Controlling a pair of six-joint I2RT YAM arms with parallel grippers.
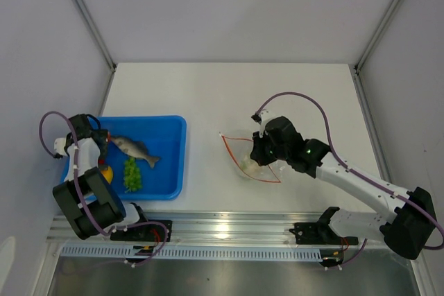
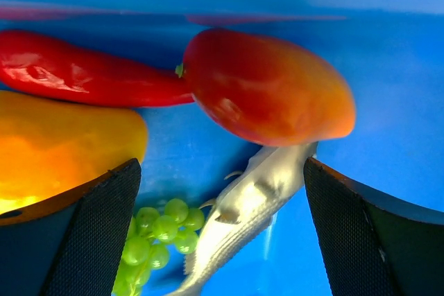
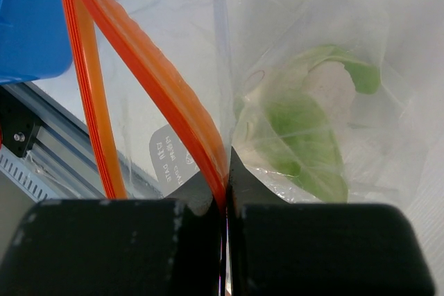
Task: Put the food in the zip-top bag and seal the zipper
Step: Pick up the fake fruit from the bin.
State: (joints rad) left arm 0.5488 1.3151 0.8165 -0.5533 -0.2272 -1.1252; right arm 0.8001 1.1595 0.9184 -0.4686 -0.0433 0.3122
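Observation:
The food lies in a blue tray [image 1: 166,171]. In the left wrist view I see a red chili [image 2: 76,74], a red-orange fruit [image 2: 267,88], a yellow piece [image 2: 62,147], green grapes [image 2: 156,237] and a grey fish [image 2: 250,206]. My left gripper [image 2: 220,175] hangs open just above them, over the tray's left end [image 1: 103,145], holding nothing. The clear zip-top bag [image 1: 244,154] lies mid-table with its mouth open. My right gripper [image 3: 225,192] is shut on the bag's red zipper [image 3: 159,88], holding one lip up. A white cauliflower with green leaves [image 3: 312,116] sits inside the bag.
The blue tray [image 3: 28,25] stands left of the bag with bare white table between them. A metal rail [image 1: 229,230] runs along the near edge. Grey walls close in the table at the back and sides.

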